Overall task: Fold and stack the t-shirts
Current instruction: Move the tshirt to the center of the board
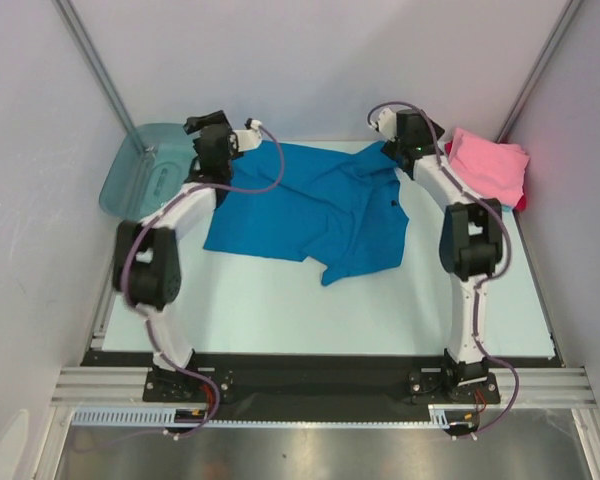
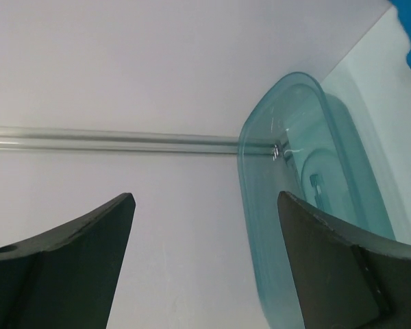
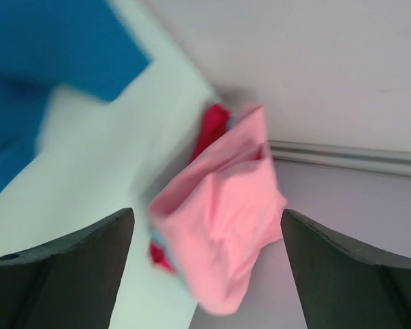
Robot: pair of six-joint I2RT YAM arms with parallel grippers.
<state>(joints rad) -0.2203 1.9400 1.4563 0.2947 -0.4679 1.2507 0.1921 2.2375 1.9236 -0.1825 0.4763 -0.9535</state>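
A bright blue t-shirt (image 1: 310, 210) lies spread and rumpled on the middle of the table, its far edge between the two wrists. In the back right corner a folded pink t-shirt (image 1: 490, 165) tops a small stack, and a red edge (image 3: 209, 130) shows beneath it. My left gripper (image 1: 198, 127) hangs at the blue shirt's far left corner. In its wrist view it (image 2: 205, 199) is open and empty, facing the wall. At the shirt's far right corner my right gripper (image 1: 428, 140) is also open and empty (image 3: 207, 212), facing the pink shirt (image 3: 222, 226).
A translucent teal plastic tub (image 1: 140, 170) sits at the back left, against the side wall and close to the left gripper. White walls with aluminium rails (image 2: 109, 140) enclose the table on three sides. The pale table top (image 1: 280, 310) shows in front of the blue shirt.
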